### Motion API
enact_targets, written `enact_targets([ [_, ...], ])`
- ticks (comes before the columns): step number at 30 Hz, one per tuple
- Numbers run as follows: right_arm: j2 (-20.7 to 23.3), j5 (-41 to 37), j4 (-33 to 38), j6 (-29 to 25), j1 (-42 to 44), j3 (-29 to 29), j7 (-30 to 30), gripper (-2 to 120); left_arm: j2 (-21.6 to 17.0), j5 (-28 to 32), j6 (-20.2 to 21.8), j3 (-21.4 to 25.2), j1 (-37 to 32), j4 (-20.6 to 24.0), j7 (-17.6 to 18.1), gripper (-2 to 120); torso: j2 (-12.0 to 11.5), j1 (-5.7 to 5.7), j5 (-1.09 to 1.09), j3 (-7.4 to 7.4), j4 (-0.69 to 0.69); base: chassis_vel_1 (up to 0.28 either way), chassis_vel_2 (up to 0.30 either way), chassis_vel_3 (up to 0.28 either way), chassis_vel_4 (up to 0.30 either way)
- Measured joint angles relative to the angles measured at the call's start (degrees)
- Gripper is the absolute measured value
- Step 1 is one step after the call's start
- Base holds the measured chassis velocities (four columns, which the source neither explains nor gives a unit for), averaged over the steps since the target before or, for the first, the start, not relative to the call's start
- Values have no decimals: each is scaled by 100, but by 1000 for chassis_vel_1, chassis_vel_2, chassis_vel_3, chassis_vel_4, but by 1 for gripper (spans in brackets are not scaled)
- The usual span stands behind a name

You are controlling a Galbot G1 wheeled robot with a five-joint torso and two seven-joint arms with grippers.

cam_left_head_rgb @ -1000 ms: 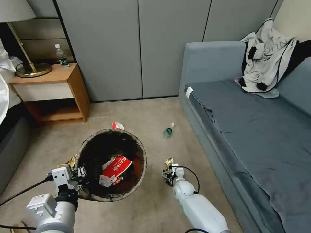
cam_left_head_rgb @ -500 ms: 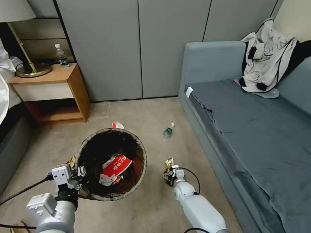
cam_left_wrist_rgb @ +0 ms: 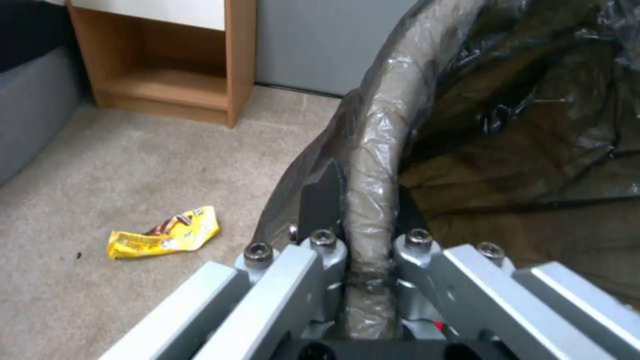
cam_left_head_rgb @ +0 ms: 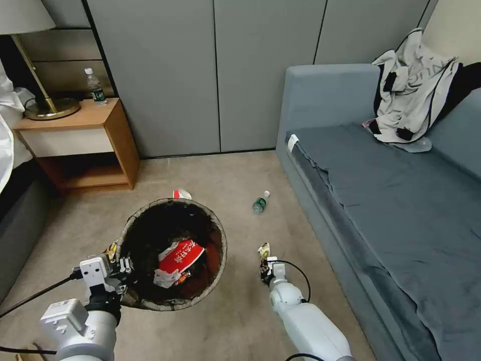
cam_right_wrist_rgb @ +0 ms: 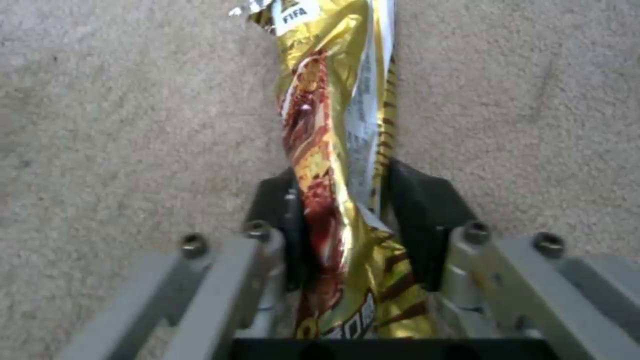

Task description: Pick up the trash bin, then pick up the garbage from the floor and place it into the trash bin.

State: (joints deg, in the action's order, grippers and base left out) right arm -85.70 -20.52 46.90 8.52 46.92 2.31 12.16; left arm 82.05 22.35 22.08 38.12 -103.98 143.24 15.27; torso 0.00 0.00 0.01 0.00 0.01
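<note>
Gold snack wrapper [cam_right_wrist_rgb: 333, 165] sits between the two pads of the right hand [cam_left_head_rgb: 264, 265], its printed end sticking out past the fingertips over bare carpet [cam_right_wrist_rgb: 120, 125]. Fingers [cam_right_wrist_rgb: 417, 215] are closing on both sides of it, not yet clamped tight. From the head view the wrapper pokes up just beyond the right hand, low over the floor, well apart from the trash bin [cam_left_head_rgb: 173, 301].

Trash bin is held up by the left hand [cam_left_wrist_rgb: 370, 240], whose fingers are clamped on the bag-covered rim [cam_left_wrist_rgb: 380, 150], one pad outside, one inside. Dark liner [cam_left_wrist_rgb: 533, 125] folds over the rim. Red-and-white carton [cam_left_head_rgb: 176, 260] lies inside the bin, to the right of the left hand.

Yellow wrapper [cam_left_wrist_rgb: 165, 234] lies flat on the carpet just beside the left hand, outside the bin. Small green-label bottle [cam_left_head_rgb: 260, 202] lies on the floor ahead of the right hand, near the sofa [cam_left_head_rgb: 401, 200]. A red-white scrap [cam_left_head_rgb: 181, 194] peeks from behind the bin's far rim.
</note>
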Motion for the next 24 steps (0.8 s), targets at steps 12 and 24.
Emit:
enact_targets([
  [12, 290, -55, 482, -13, 107, -98, 79, 0, -8, 2, -2, 7, -25, 0, 0, 3, 0, 0, 0, 0, 0, 0, 0, 0, 0],
  [24, 2190, -1024, 3887, 658, 430, -511, -185, 0, -43, 14, -3, -27, -13, 0, 5, 3, 0, 0, 0, 0, -1, 0, 0, 0, 0],
])
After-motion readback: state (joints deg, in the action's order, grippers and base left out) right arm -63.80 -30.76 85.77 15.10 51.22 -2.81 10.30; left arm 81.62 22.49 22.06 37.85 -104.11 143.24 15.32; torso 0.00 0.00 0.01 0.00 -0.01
